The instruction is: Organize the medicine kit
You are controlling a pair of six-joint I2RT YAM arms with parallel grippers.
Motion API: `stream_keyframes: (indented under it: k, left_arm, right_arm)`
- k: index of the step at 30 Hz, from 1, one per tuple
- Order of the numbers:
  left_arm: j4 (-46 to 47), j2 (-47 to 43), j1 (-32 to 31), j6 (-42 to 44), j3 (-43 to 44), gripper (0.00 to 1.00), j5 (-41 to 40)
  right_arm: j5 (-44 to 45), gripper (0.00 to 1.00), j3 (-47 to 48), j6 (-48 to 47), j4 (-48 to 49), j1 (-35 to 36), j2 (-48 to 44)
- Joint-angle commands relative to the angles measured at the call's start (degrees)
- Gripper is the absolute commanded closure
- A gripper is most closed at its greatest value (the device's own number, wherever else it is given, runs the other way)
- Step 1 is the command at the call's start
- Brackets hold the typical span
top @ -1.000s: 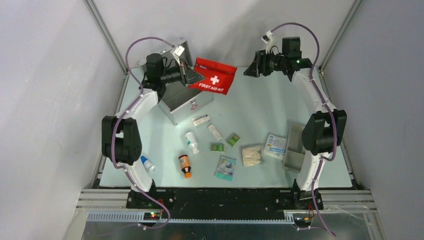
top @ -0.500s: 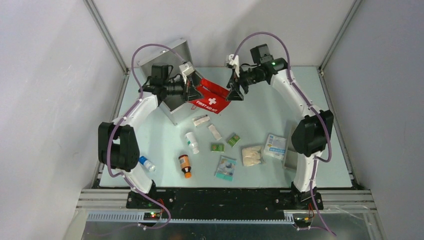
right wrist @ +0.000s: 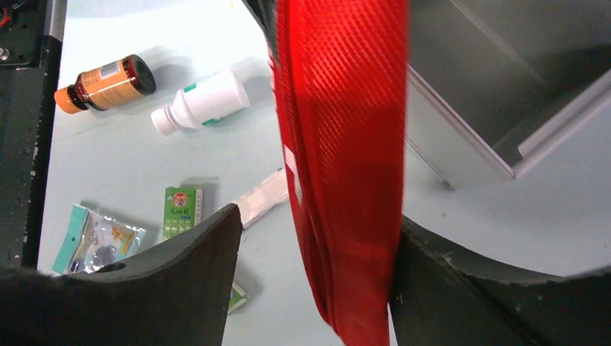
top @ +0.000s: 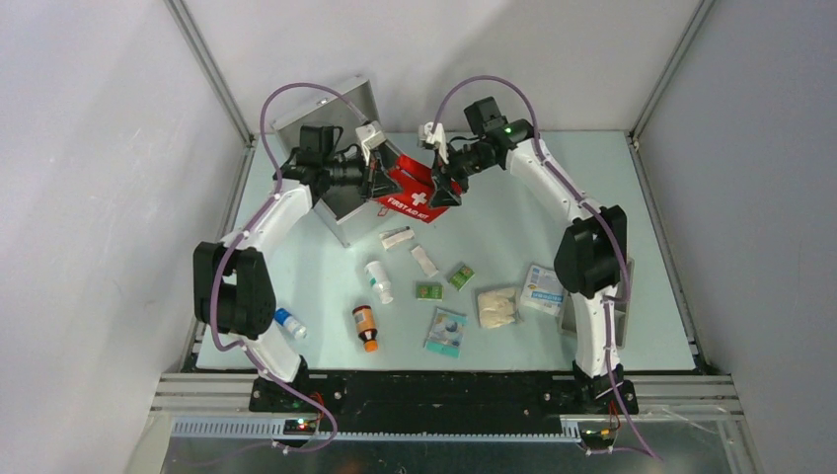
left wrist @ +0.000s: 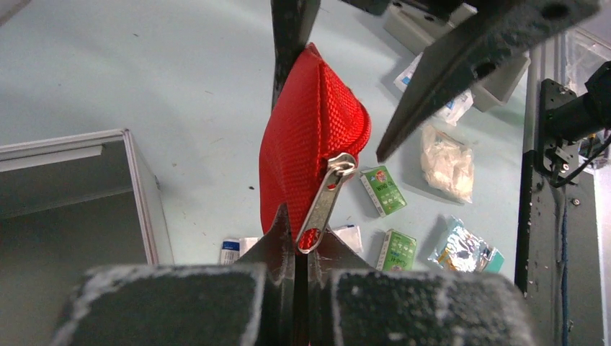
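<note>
We see the medicine kit (top: 347,219), lid raised, at the far left of the table (top: 513,197). Just right of the kit, our left gripper (top: 379,178) is clenched on one end of the red first aid pouch (top: 413,194), holding it aloft. Further right of the kit, our right gripper (top: 443,186) stands released, its fingers straddling the pouch's other end.
</note>
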Motion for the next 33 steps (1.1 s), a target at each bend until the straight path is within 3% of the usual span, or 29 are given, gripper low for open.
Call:
stream_keyframes:
  k: [1,4,6,13,16,20,23,27,33]
  left_arm:
    - [1.15,-1.53,-0.42,-0.22,3.75,1.00,-1.99]
    - [1.19,-0.70,-0.43,-1.75,4.72,1.00,-3.13]
    - [1.23,-0.11,-0.37,-2.98,5.97,1.00,-1.57]
    - [1.19,2.93,-0.32,-12.44,10.50,0.92,2.51]
    - [1.20,2.71,-0.25,-13.01,10.28,0.65,2.83]
    - [1.22,2.04,0.67,-13.12,10.18,0.47,5.04]
    - [1.24,2.99,1.59,-14.02,11.32,0.47,7.72]
    - [1.17,4.19,1.75,-14.31,12.31,0.62,9.83]
    - [1.47,4.61,1.64,-13.61,12.65,0.66,9.41]
  right_arm:
    - [-3.00,0.30,4.24,0.39,0.57,1.44,0.21]
    - [-3.57,0.30,4.10,1.03,0.28,1.44,-0.05]
    - [-2.01,0.36,3.22,3.10,2.29,1.50,-0.14]
    - [3.96,0.74,1.22,8.40,9.16,1.29,-0.23]
    - [2.69,0.90,2.03,10.66,10.03,0.33,-0.32]
    - [-1.74,1.00,2.23,10.93,8.54,-1.46,-1.41]
    - [-2.67,1.00,1.47,9.71,6.98,-2.19,-1.81]
    - [-3.06,1.00,1.43,11.38,7.71,-2.65,-1.40]
    - [-3.39,1.00,1.69,13.58,9.06,-2.47,-0.83]
